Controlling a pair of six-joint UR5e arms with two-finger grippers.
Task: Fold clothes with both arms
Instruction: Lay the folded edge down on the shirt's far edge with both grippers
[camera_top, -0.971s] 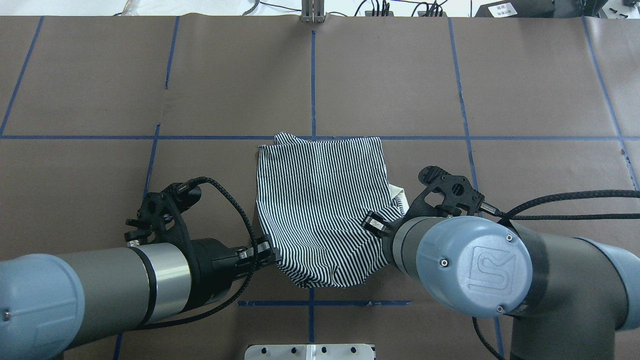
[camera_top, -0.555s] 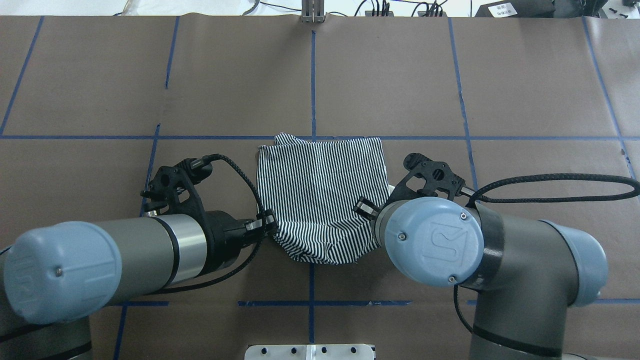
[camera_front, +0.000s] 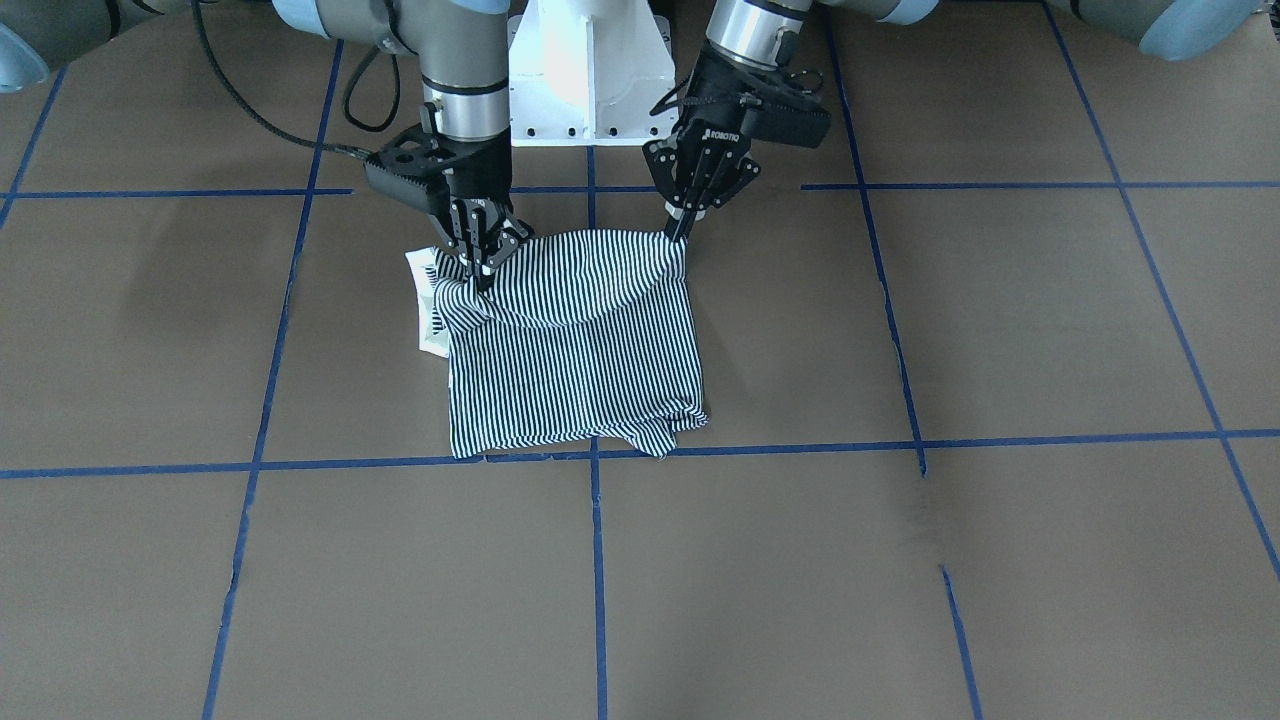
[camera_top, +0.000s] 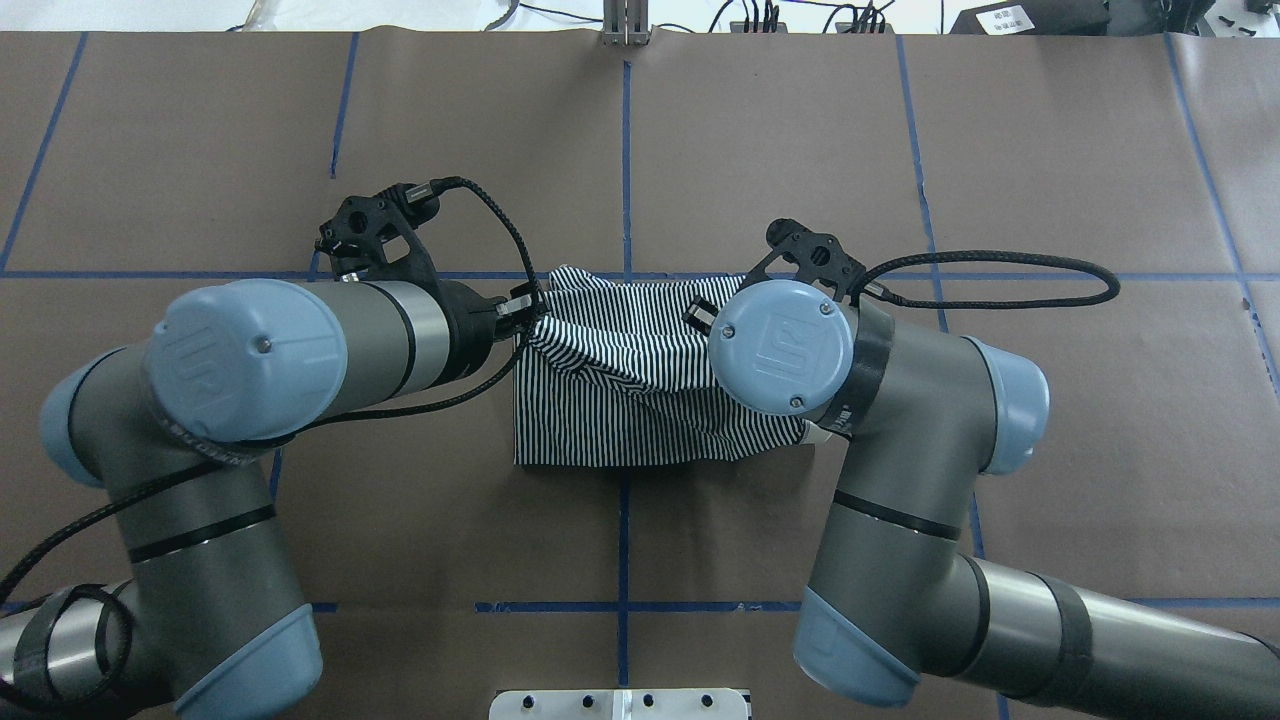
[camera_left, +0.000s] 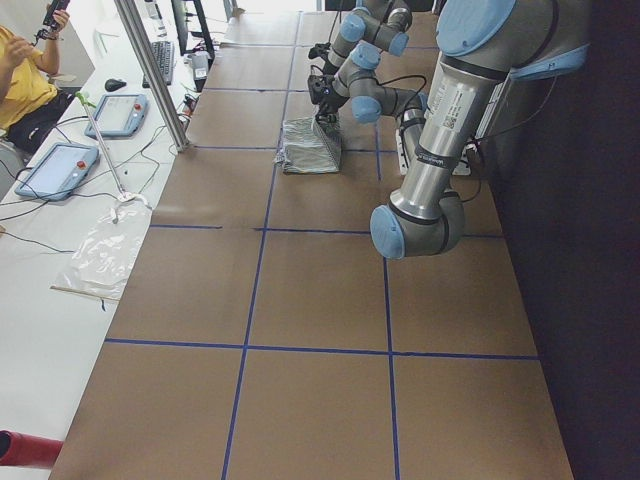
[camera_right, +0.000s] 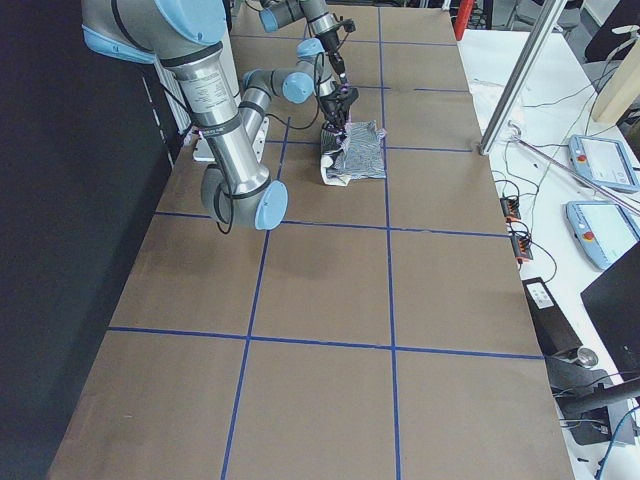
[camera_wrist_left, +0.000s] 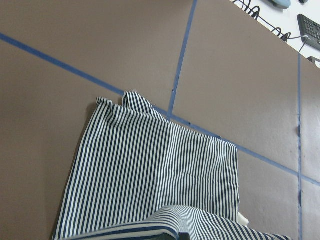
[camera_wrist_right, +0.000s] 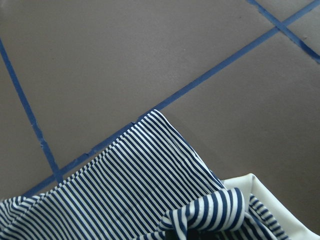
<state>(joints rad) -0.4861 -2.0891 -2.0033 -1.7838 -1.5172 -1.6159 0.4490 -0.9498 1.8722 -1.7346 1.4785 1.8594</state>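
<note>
The striped shirt (camera_front: 570, 350) lies in the middle of the brown table, its near hem lifted and held over its body (camera_top: 620, 400). My left gripper (camera_front: 680, 232) is shut on one raised corner, seen at the shirt's left edge from overhead (camera_top: 530, 312). At the other corner my right gripper (camera_front: 483, 270) is shut too, mostly hidden overhead under its wrist (camera_top: 703, 316). A cream collar (camera_front: 425, 310) pokes out beside the right gripper. Both wrist views look down on striped cloth (camera_wrist_left: 150, 170) (camera_wrist_right: 125, 185).
Blue tape lines (camera_top: 625, 150) grid the brown table cover. The white pedestal base (camera_front: 585, 80) stands just behind the shirt. A metal post (camera_left: 150, 70) and a side bench with tablets (camera_left: 55, 165) and a seated person (camera_left: 25, 70) border the far edge.
Both grippers have carried the shirt's near hem away from the robot, toward the far edge. The fold now lies much farther across the shirt.
</note>
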